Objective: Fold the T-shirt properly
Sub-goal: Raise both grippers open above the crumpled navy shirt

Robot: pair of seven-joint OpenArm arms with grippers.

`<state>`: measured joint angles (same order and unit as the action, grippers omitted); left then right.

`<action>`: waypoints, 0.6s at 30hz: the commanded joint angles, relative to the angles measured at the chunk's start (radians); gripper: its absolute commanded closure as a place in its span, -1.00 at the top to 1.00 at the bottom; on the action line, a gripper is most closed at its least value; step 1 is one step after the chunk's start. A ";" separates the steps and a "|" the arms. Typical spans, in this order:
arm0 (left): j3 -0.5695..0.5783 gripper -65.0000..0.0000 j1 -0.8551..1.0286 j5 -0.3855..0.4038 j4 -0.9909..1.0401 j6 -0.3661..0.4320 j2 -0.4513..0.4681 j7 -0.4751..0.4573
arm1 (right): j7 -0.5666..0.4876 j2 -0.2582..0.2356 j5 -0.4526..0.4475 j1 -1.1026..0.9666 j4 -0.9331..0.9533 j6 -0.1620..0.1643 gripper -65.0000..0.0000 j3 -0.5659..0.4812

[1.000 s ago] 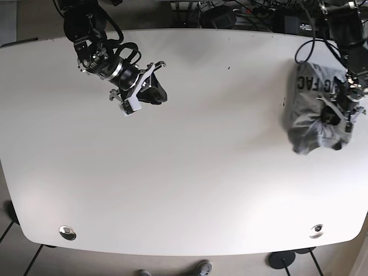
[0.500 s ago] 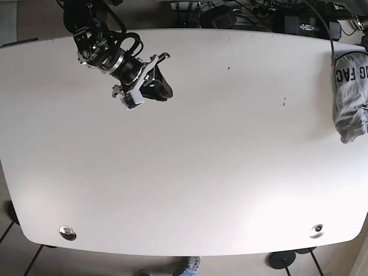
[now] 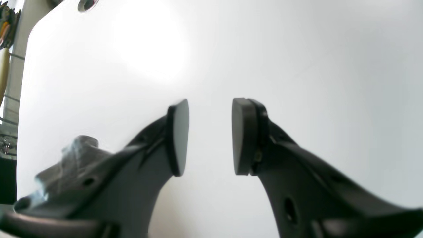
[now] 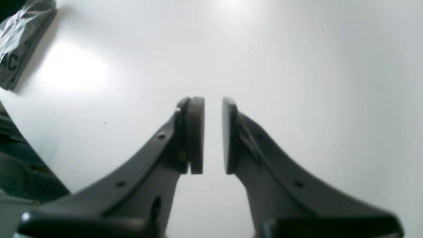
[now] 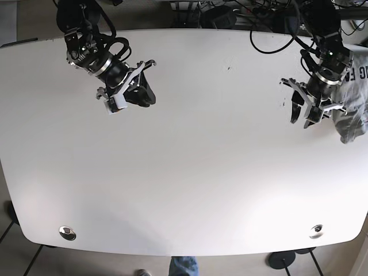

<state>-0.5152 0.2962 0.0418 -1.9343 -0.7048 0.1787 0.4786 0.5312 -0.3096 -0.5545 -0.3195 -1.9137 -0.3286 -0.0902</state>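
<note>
The grey T-shirt (image 5: 355, 95) with dark lettering lies bunched at the table's far right edge, partly cut off by the frame. My left gripper (image 5: 300, 119) hangs just left of it, open, and the shirt is apart from its fingers. In the left wrist view that gripper (image 3: 210, 135) holds nothing, and a grey lump of the T-shirt (image 3: 77, 148) shows behind its left finger. My right gripper (image 5: 146, 96) hovers over the table's back, left of the middle. In the right wrist view it (image 4: 213, 135) has only a narrow gap, with nothing in it, and the T-shirt (image 4: 19, 36) lies far off.
The white table (image 5: 190, 161) spans the whole view, with a round metal grommet (image 5: 67, 232) near each front corner. Cables and dark gear (image 5: 230, 14) crowd the floor behind the back edge. A person's feet show below the front edge.
The T-shirt went from a heap on the table's right side, under the left gripper, to the far right edge. The left gripper is now free of it. The right arm shifted slightly left.
</note>
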 commanded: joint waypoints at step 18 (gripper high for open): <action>0.231 -0.37 0.120 -0.296 -0.046 0.250 -0.336 -0.231 | -0.030 -0.006 -0.012 -0.065 0.026 -0.013 -0.71 0.175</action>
<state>-0.2829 0.4206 -0.2680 -1.9636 -0.4698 -0.1600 0.2714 0.5301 -0.3050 -0.5541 -0.3939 -1.8690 -0.3363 0.0811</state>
